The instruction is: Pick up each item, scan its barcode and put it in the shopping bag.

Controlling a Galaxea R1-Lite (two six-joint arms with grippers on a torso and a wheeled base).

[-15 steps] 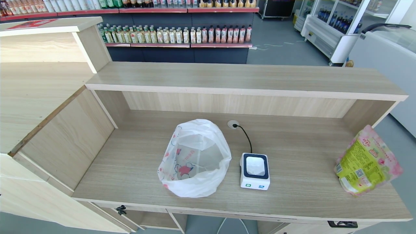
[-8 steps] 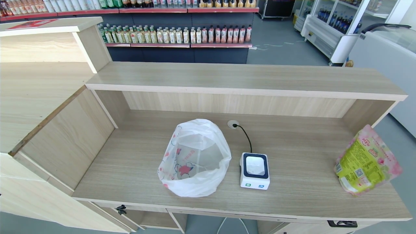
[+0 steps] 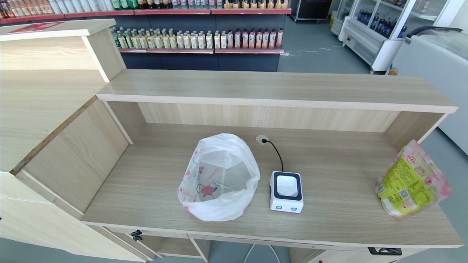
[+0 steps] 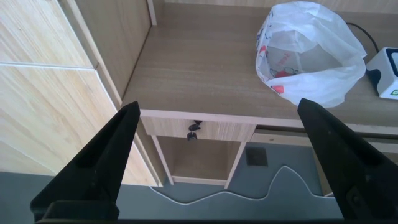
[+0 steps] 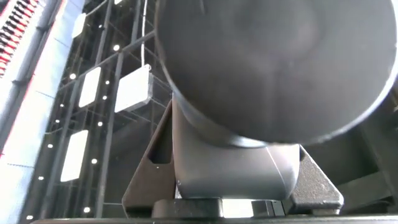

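Observation:
An open white shopping bag (image 3: 219, 179) with red and blue print stands on the wooden counter (image 3: 329, 164), left of middle. Just right of it lies a white and dark blue barcode scanner (image 3: 287, 191), its window facing up and its cable running to a hole at the back. A green and pink snack pouch (image 3: 411, 182) leans at the counter's far right end. My left gripper (image 4: 221, 162) hangs open and empty, low in front of the counter's left end, well short of the bag (image 4: 308, 53) and scanner (image 4: 385, 74). The right wrist camera faces up at the ceiling.
A raised ledge (image 3: 274, 89) runs along the back of the counter and a wooden side wall (image 3: 76, 153) closes its left end. Under the front edge sits a keyed drawer (image 4: 196, 129). Bottle shelves (image 3: 197, 38) and coolers (image 3: 380, 29) stand behind. Ceiling light panels (image 5: 134, 87) hang overhead.

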